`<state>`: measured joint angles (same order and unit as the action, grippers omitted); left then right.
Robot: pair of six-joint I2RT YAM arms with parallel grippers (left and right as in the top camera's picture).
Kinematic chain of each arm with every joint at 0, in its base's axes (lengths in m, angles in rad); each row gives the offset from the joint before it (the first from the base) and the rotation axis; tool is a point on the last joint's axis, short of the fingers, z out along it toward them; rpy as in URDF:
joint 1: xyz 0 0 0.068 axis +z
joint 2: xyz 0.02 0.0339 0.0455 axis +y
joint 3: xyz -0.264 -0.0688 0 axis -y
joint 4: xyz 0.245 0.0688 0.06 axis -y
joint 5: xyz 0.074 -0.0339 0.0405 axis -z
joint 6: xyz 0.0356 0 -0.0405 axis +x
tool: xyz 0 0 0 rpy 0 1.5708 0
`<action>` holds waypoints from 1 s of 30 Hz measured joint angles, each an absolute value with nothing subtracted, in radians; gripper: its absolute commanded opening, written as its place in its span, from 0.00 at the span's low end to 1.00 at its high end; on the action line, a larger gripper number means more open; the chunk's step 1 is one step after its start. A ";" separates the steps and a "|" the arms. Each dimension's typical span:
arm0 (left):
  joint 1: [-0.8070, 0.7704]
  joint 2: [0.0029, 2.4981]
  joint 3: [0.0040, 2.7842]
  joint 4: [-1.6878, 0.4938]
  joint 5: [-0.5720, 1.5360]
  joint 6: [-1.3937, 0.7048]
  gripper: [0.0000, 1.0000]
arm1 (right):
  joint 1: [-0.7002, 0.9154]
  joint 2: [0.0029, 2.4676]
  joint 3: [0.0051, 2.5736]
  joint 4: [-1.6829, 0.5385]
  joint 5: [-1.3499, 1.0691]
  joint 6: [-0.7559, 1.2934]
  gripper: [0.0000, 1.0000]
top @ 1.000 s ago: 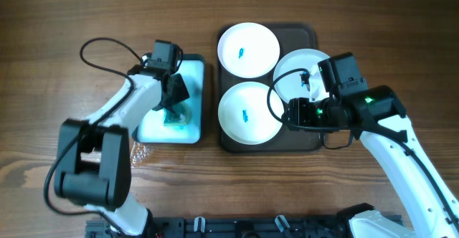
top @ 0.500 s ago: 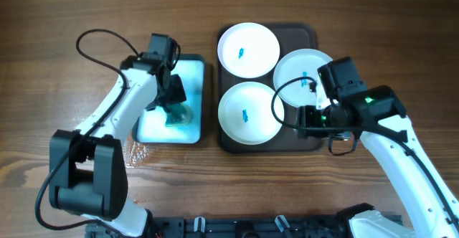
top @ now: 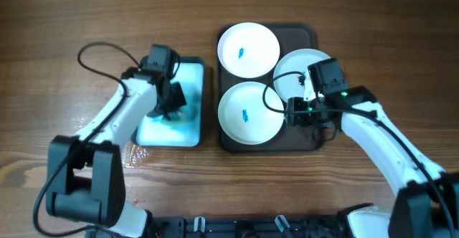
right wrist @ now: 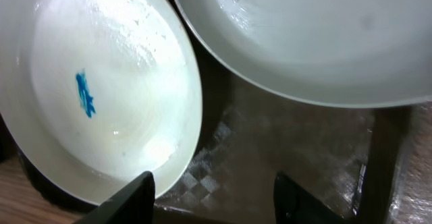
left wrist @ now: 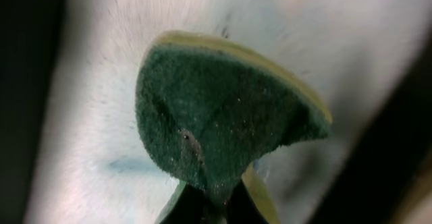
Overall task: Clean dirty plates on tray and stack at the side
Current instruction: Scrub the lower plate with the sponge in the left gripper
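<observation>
Three white plates lie on the dark brown tray (top: 310, 143): one at the back (top: 248, 49) with a blue smear, one at the front (top: 249, 113) with a blue smear, one at the right (top: 301, 72) partly under my right arm. My right gripper (top: 292, 113) is open over the tray floor (right wrist: 283, 156) between the front plate (right wrist: 101, 96) and the right plate (right wrist: 310, 35). My left gripper (top: 169, 106) is shut on a green and yellow sponge (left wrist: 216, 116) inside the white basin (top: 192, 73).
The basin with teal rim stands left of the tray, its wet white floor (left wrist: 88, 136) under the sponge. Water drops (top: 136, 152) lie on the wooden table at the basin's front left corner. Cables loop from both arms.
My right gripper has come down, to the gap between the front and right plates. My left gripper shifted a little within the basin with the sponge.
</observation>
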<state>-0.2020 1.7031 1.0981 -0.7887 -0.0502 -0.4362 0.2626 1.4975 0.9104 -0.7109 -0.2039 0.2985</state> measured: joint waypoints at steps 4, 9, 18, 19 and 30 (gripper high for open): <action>-0.202 1.621 1.240 -0.892 -0.050 -0.397 0.04 | 0.263 1.625 0.910 -0.637 -0.248 0.259 0.34; -0.202 1.584 1.266 -0.955 -0.002 -0.378 0.04 | 0.263 1.685 0.909 -0.585 -0.314 0.284 0.17; -0.228 1.584 1.266 -0.958 0.113 -0.336 0.04 | 0.261 1.692 0.871 -0.504 -0.204 0.408 0.23; -0.235 1.584 1.266 -0.955 0.118 -0.334 0.04 | 0.261 1.693 0.869 -0.503 -0.228 0.377 0.24; -0.398 1.620 1.266 -0.788 0.138 -0.406 0.04 | 0.261 1.673 0.814 -0.433 -0.244 0.440 0.04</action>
<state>-0.3981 1.6199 1.2655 -0.7883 0.1375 -0.4061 0.2607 1.6733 0.8139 -0.4332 -0.2443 0.4400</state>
